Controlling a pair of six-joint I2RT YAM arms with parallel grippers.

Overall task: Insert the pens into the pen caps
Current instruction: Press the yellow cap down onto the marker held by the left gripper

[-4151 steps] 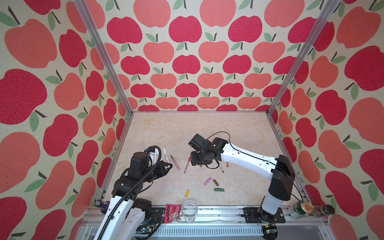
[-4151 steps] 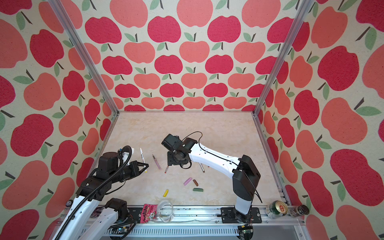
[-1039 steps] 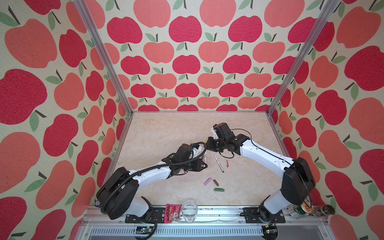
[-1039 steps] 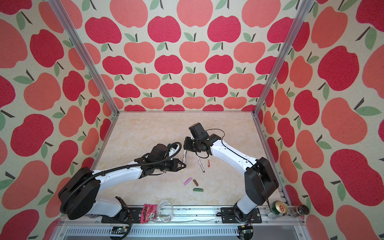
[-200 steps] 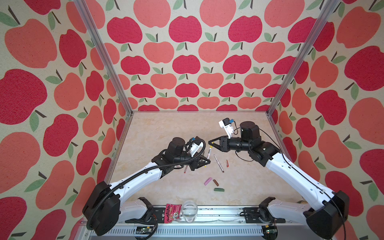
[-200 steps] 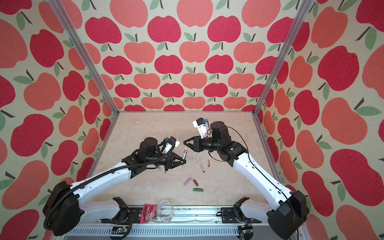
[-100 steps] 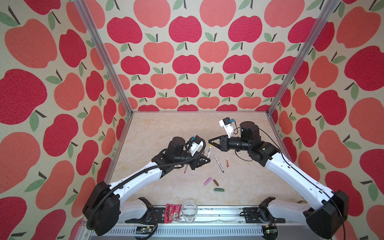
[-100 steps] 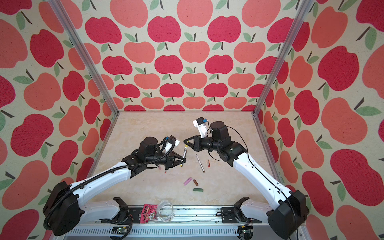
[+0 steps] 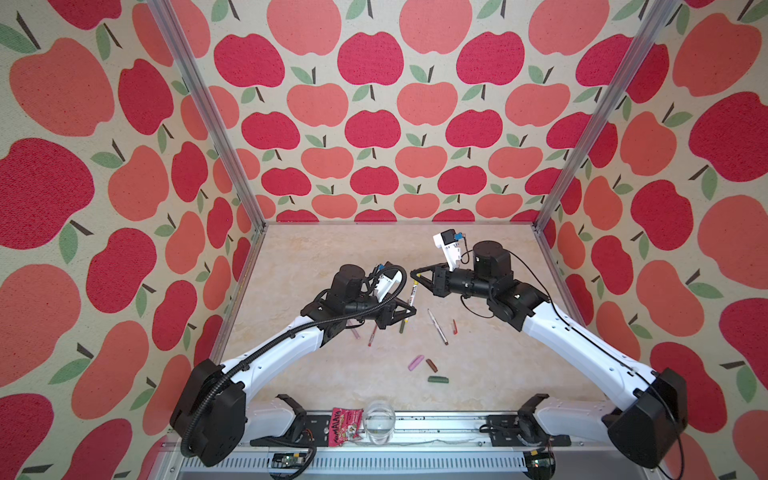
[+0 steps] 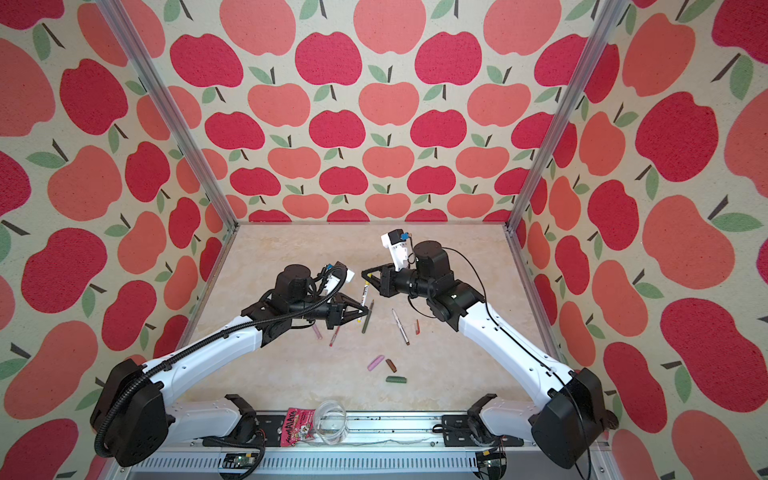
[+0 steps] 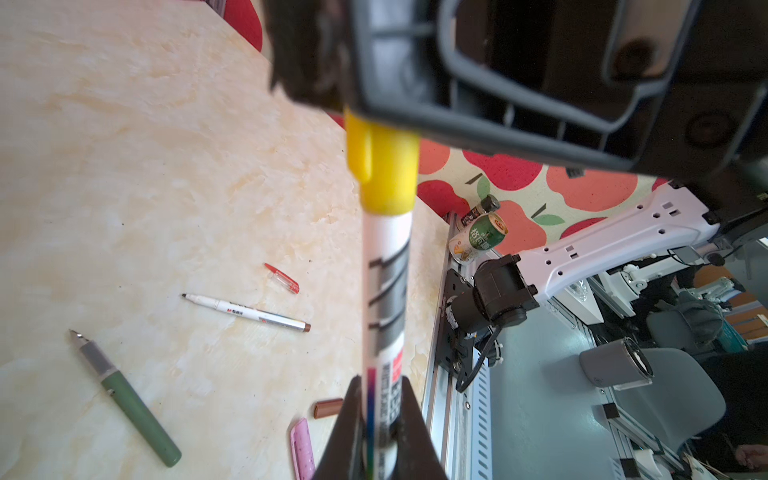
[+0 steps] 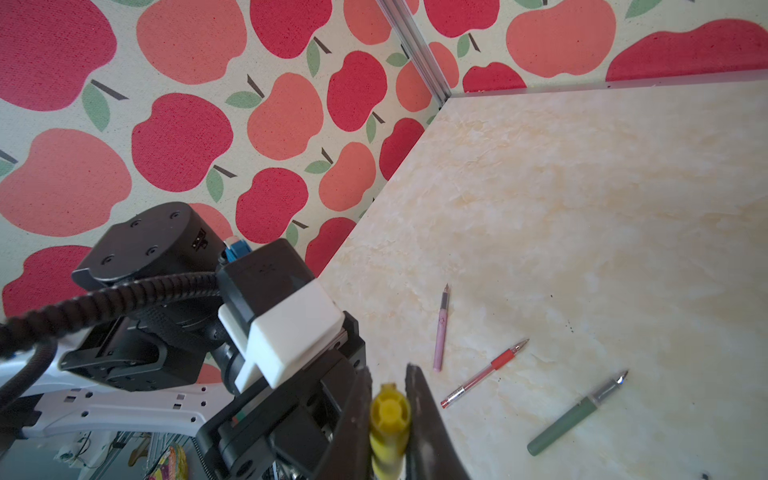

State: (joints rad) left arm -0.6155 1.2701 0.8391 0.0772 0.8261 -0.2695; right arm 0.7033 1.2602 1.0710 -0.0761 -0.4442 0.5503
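My left gripper (image 9: 411, 311) (image 11: 379, 419) is shut on a white-barrelled pen (image 9: 413, 294) (image 11: 386, 291), held above the table. The pen's other end sits inside the yellow cap (image 11: 384, 170) (image 12: 389, 415). My right gripper (image 9: 413, 274) (image 12: 388, 399) is shut on that cap, facing the left one tip to tip. On the table lie a second white pen (image 9: 437, 327), a dark green pen (image 9: 402, 328), a red pen (image 9: 372, 336) and a lilac-pink pen (image 12: 440, 332). Loose caps lie nearby: thin red (image 9: 454, 326), pink (image 9: 415, 362), brown (image 9: 432, 365), dark green (image 9: 439, 379).
A snack packet (image 9: 345, 426) and a clear glass (image 9: 379, 424) sit on the front rail. Two cans (image 11: 478, 237) stand at the front right corner. Apple-patterned walls and metal posts enclose the marbled table (image 9: 332, 257).
My right gripper has closed on the yellow cap and edged closer to the pen's end. The left arm has moved to the right.
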